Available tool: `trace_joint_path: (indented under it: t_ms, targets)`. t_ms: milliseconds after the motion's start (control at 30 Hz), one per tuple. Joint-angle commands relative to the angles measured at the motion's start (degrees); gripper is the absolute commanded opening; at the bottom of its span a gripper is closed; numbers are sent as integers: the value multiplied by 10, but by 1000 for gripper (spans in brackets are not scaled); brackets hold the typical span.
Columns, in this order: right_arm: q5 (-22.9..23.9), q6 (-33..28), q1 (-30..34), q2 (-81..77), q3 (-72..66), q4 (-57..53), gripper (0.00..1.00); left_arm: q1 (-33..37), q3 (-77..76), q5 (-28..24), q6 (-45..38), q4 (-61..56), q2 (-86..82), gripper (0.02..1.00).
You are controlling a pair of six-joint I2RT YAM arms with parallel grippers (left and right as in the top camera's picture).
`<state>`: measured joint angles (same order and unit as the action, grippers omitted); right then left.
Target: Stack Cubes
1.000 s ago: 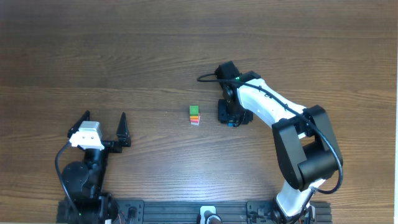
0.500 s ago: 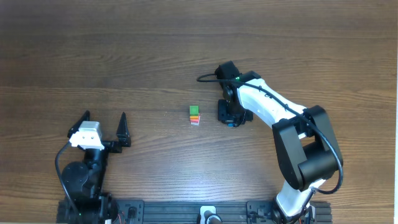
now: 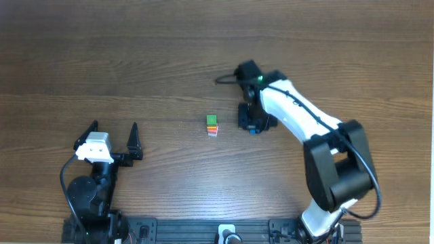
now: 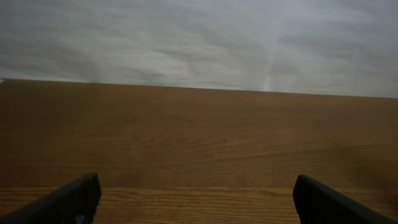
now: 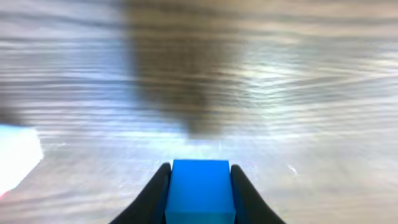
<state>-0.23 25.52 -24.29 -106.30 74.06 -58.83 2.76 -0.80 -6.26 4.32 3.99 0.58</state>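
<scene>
A small stack of cubes (image 3: 212,125), green on top of orange and red, stands near the middle of the wooden table (image 3: 135,61). Just to its right my right gripper (image 3: 252,129) is shut on a blue cube (image 5: 200,190), which sits squeezed between the two dark fingers (image 5: 155,190). A sliver of that blue cube (image 3: 253,131) peeks out under the gripper in the top view. My left gripper (image 3: 114,139) rests at the lower left, far from the cubes, open with bare table between its fingertips (image 4: 78,198).
A blurred pale shape (image 5: 18,155) at the edge of the right wrist view lies toward the stack. Bare wood surrounds the stack. The arm bases and a black rail (image 3: 217,230) line the near edge.
The right arm has shifted slightly up the picture and its gripper with the blue cube has moved with it. The stack and the left arm are as before.
</scene>
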Motion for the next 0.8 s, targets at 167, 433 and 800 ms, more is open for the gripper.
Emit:
trace_joint_path:
  t_ms: [167,433,800]
  targets:
    - [48,17,-71,43,233,-130,38,3,5,-8,6,-2,-4,1000]
    - [48,84,-156,16,260,-158,12,3,5,-8,6,-2,-4,998]
    - [45,114,-189,-54,260,-155,12,3,5,-7,6,-2,-4,1000]
